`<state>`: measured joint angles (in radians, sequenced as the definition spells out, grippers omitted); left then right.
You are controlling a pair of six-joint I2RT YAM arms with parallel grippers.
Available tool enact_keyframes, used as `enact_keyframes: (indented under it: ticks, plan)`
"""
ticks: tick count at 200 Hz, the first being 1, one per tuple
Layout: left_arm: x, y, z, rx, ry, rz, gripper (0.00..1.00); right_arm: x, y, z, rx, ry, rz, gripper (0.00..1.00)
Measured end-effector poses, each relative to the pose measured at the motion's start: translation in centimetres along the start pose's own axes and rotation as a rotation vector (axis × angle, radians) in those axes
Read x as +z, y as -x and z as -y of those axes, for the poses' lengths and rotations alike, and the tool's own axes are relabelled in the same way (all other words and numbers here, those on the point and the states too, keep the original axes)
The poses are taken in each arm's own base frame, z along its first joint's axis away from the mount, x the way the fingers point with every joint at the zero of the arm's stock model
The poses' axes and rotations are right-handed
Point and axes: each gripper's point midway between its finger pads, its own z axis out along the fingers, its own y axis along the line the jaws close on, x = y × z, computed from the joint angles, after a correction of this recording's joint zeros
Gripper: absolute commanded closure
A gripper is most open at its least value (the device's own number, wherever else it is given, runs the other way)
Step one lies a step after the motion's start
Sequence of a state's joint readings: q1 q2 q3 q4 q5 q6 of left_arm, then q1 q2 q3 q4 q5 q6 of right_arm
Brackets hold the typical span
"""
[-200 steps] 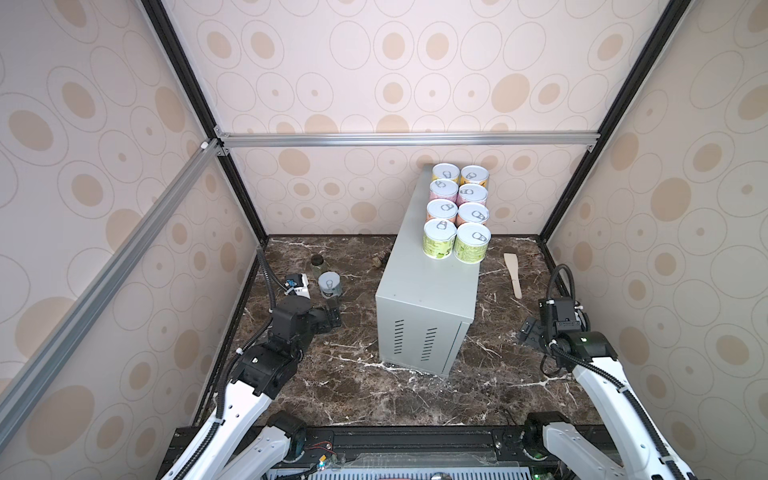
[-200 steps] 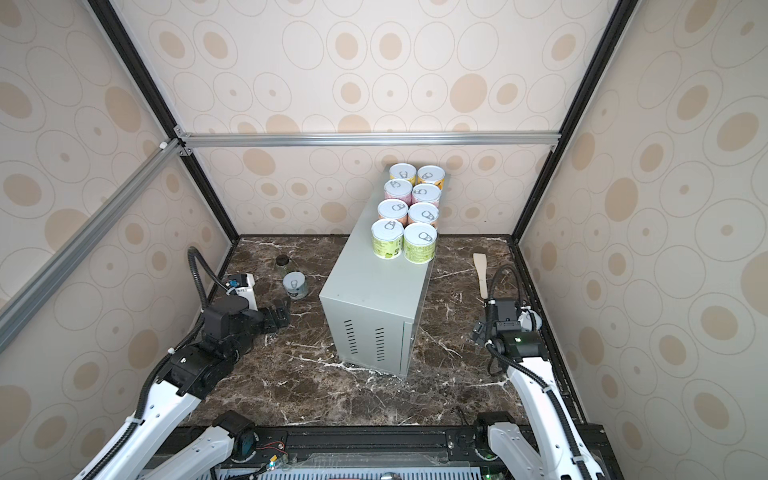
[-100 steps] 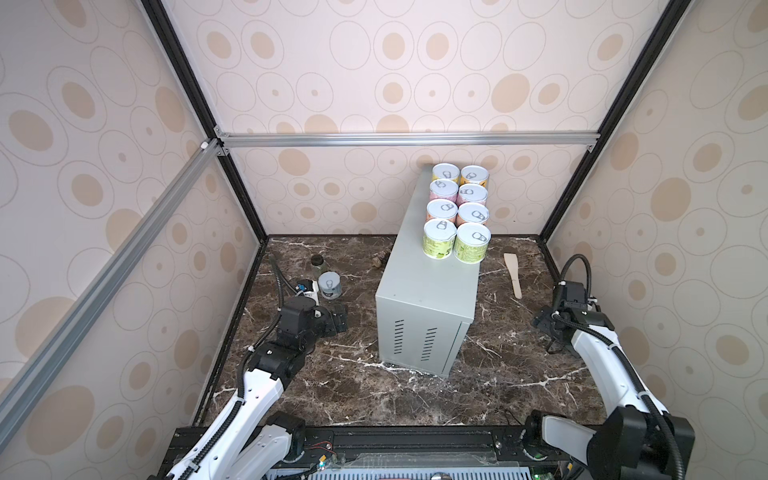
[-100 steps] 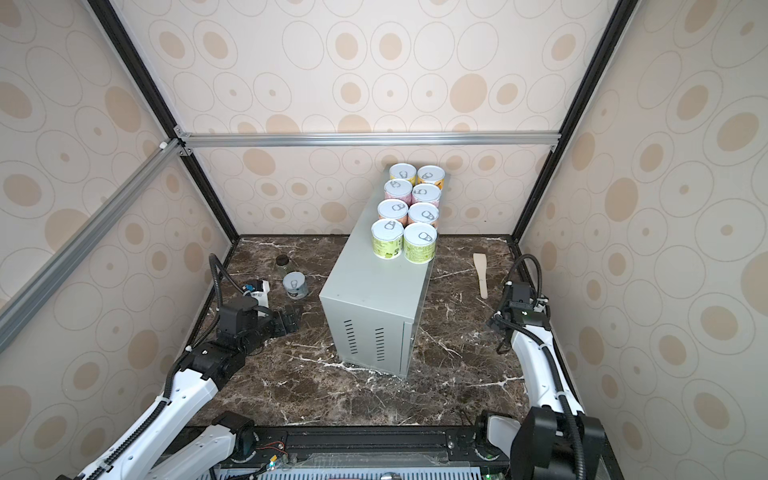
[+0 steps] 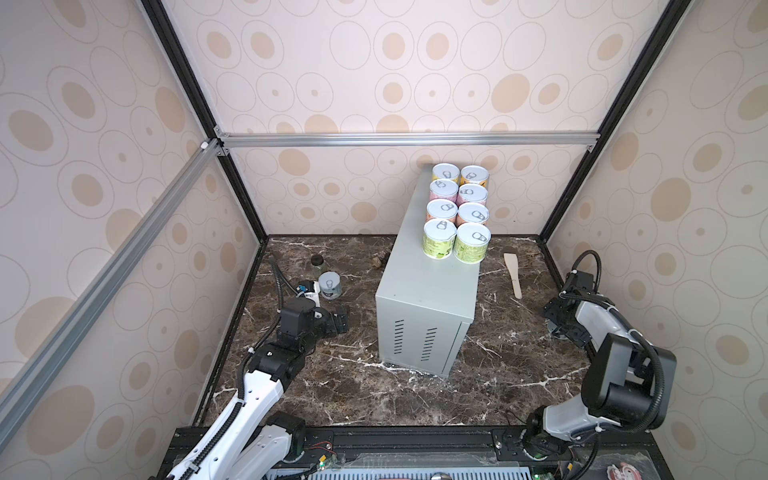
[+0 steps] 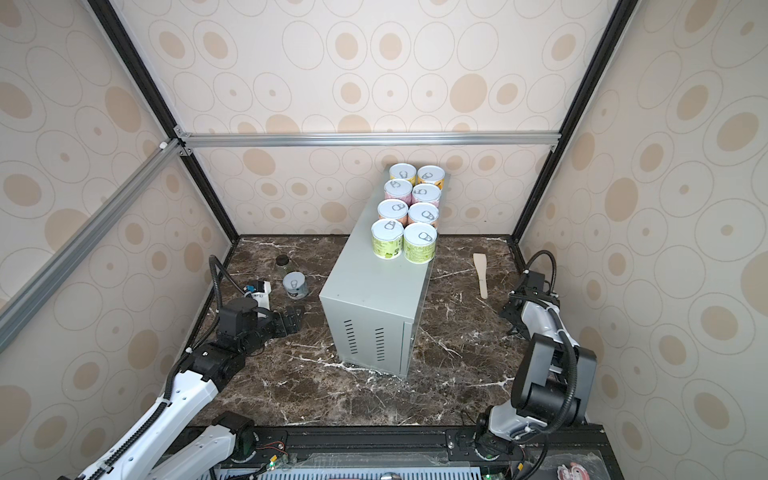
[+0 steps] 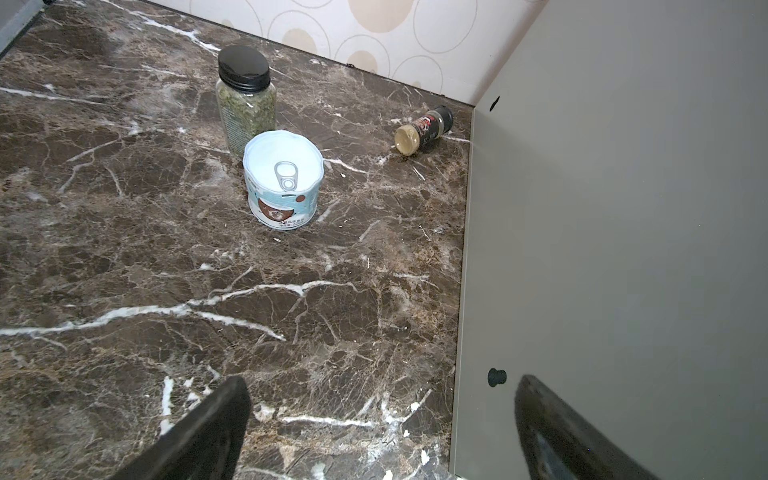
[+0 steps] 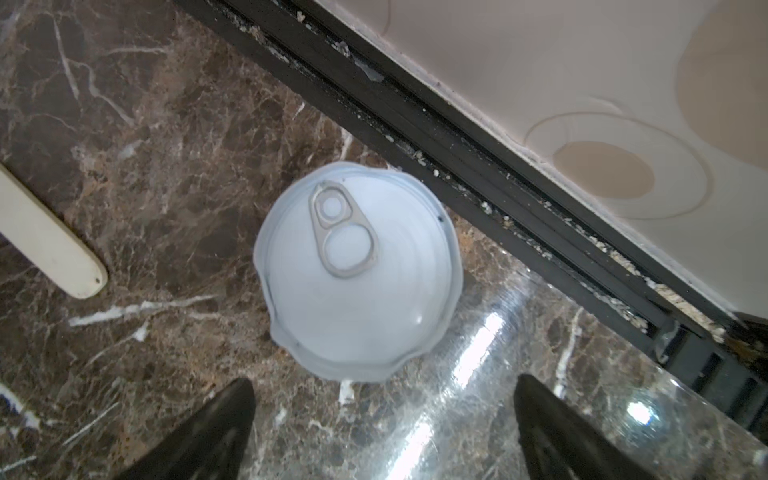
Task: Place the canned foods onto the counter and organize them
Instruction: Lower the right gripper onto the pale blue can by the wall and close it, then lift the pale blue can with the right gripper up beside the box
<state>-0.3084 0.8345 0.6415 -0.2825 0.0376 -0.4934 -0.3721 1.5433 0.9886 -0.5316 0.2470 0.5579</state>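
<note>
Where the enclosure is viewed from above, its three walls carry cream paper printed with beige ovals, framed by black posts and a silver aluminium rail point(image 5: 407, 139) across the back. The floor of the cell is a dark brown marble desk point(image 5: 374, 395) with white veining, glossy enough to throw glare near the right wall. A black channel point(image 8: 457, 137) at the foot of that wall holds pale crumbs.

A tall light-grey metal box point(image 5: 428, 286) with vent slots on its near end stands upright at mid-desk. Eight short round tins with silver pull-tab lids point(image 5: 441, 209) sit on its flat top at the far end, in two touching rows of four; the nearest pair has yellow-green labels.

Two tins remain on the marble. A white-and-blue labelled tin point(image 7: 283, 183) stands upright left of the box, just beside a clear glass jar with a black lid point(image 7: 246, 95). A small spice bottle point(image 7: 424, 129) lies on its side near the box. A second silver-lidded tin point(image 8: 357, 274) stands close to the right wall, near a pale wooden spatula point(image 5: 513, 274).

The left claw point(image 7: 382, 382) is spread wide and empty, low beside the box. The right claw point(image 8: 382, 382) is likewise spread, empty, above the second tin, which lies just ahead of its fingertips.
</note>
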Motion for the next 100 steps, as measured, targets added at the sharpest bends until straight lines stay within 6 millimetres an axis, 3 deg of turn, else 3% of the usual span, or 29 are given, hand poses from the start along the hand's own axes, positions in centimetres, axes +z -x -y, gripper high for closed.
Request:
enact_keyframes:
  ticks: [46,100]
  plan:
    - [0.0,0.0,0.0,-0.002,-0.006,0.002,0.01,2.7,1.0,-1.5,-0.012,0.001,-0.015,0.01]
    - [0.3,-0.2,0.1,-0.002,-0.016,-0.009,0.01,5.4,1.1,-1.7,-0.055,-0.034,-0.033,0.01]
